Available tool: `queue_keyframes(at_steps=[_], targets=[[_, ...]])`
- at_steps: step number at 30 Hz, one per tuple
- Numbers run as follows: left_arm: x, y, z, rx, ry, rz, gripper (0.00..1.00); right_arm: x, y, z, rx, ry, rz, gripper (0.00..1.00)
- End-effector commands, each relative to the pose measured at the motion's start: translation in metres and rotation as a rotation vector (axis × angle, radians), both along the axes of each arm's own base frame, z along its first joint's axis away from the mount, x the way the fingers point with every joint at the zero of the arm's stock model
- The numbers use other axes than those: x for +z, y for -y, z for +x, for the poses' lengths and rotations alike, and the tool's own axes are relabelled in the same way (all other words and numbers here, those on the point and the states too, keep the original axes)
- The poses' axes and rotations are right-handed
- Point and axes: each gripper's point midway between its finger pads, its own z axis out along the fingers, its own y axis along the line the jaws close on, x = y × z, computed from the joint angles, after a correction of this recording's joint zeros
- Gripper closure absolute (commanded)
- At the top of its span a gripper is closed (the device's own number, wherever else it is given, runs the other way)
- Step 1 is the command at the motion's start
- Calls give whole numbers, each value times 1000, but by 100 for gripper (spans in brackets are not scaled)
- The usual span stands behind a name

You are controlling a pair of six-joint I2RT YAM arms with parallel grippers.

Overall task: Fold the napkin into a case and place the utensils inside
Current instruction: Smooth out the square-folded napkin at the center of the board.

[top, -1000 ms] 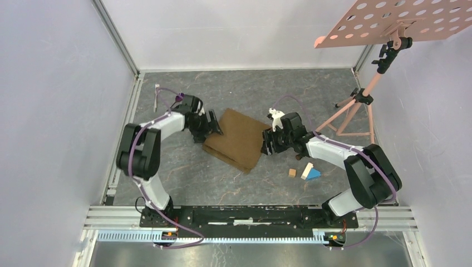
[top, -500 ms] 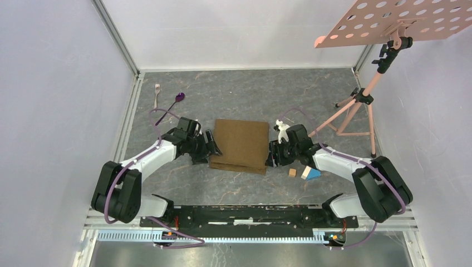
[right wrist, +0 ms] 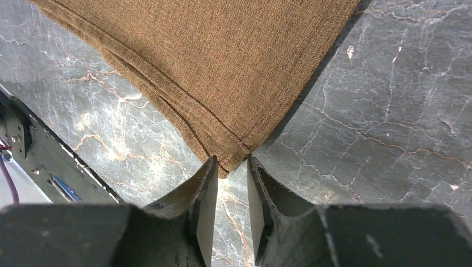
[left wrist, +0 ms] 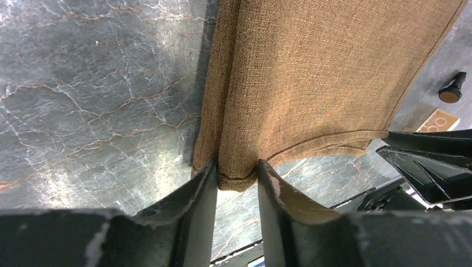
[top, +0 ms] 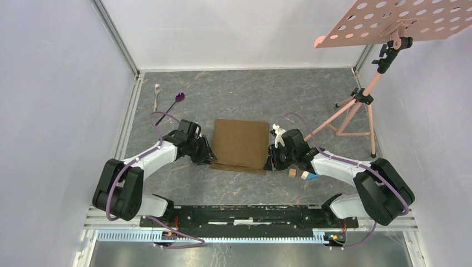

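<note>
Napkin point(top: 239, 142), lying folded in layers on table point(top: 311, 100), is judged soft, light and limp, liable to sag or unfold if lifted mid-cloth, so is best taken at its near corners, where left hand point(left wrist: 236, 167) pinches one layered corner and right hand point(right wrist: 231, 161) stands narrowed about the other, grip unconfirmed.

No writing, label, brand, number or sign can be read in any of the views.
</note>
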Motion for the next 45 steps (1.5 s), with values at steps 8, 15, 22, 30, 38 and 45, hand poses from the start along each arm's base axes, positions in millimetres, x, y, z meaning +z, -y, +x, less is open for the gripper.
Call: queue_keyframes(at_steps=[8,15,22,30,38,45], targets=[[-2,-4,4,11,33,22,76,10,-13,9,-14,44,57,69],[-12,-8,0,12,15,41,80,0,-8,8,-54,16,30,63],[-13,-6,0,13,17,28,81,-2,-12,9,-75,1,49,62],[-13,-6,-2,12,17,23,81,4,-13,14,-77,40,-16,66],[-15,-6,-3,10,18,18,81,7,-7,14,-80,86,-165,58],[-17,-5,-5,6,13,13,82,-3,-12,15,-77,73,-188,65]])
